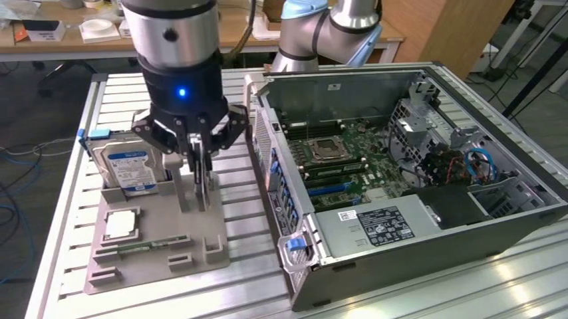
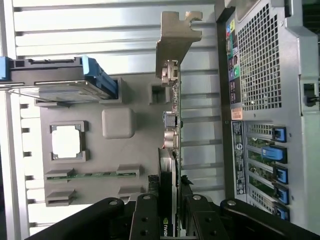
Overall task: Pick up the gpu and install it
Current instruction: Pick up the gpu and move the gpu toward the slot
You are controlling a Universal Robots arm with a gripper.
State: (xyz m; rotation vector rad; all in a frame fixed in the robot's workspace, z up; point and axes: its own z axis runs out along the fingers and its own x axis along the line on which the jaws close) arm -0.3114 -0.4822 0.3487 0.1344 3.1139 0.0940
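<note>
The gpu (image 1: 207, 191) hangs on edge above the grey holder tray (image 1: 164, 222), just beside the open computer case (image 1: 497, 219). My gripper (image 1: 202, 186) holds it from above, its two black fingers pressed against the card's faces, shut on it. In the wrist view the gpu (image 2: 172, 130) runs away from the gripper (image 2: 170, 205) edge-on, with its silver bracket (image 2: 176, 40) at the far end. The card's lower edge is up off the tray.
On the same tray stand a silver hard drive (image 1: 132, 166) with a blue-white label, a square processor chip (image 1: 122, 224) and a green memory stick (image 1: 142, 247). The case's motherboard (image 1: 342, 159) lies exposed. Its rear slot panel (image 2: 265, 150) faces the tray.
</note>
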